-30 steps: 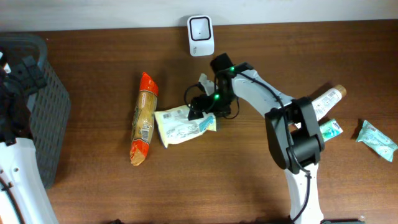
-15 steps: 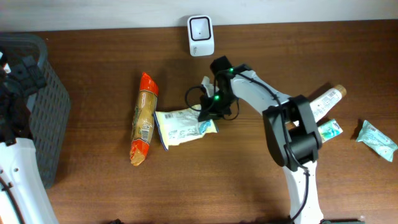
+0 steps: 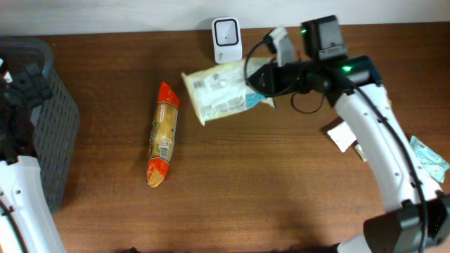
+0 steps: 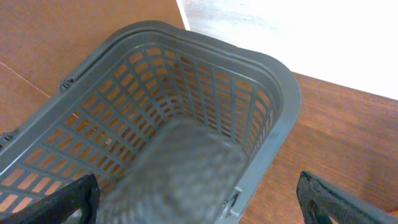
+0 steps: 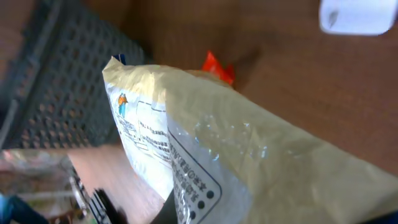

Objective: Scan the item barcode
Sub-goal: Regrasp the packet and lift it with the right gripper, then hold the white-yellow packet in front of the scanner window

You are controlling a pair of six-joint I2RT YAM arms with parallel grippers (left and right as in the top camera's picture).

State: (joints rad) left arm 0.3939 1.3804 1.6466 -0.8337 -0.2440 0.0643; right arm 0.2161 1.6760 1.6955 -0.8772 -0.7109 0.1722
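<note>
Raised from the table a second ago, pale printed bag (image 3: 221, 95) now pinched in right gripper (image 3: 261, 79) near white scanner (image 3: 226, 40). Left gripper (image 4: 196, 205) spread wide above grey basket (image 4: 283, 93).

Dark brown wooden table (image 3: 232, 204) against a plain white wall (image 3: 105, 14) under even light

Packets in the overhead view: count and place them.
3. A pale yellow plastic packet in the right gripper by the white scanner; an orange-ended packet lying left of centre; a teal-and-white packet at the right edge. The arm may hide others.
</note>
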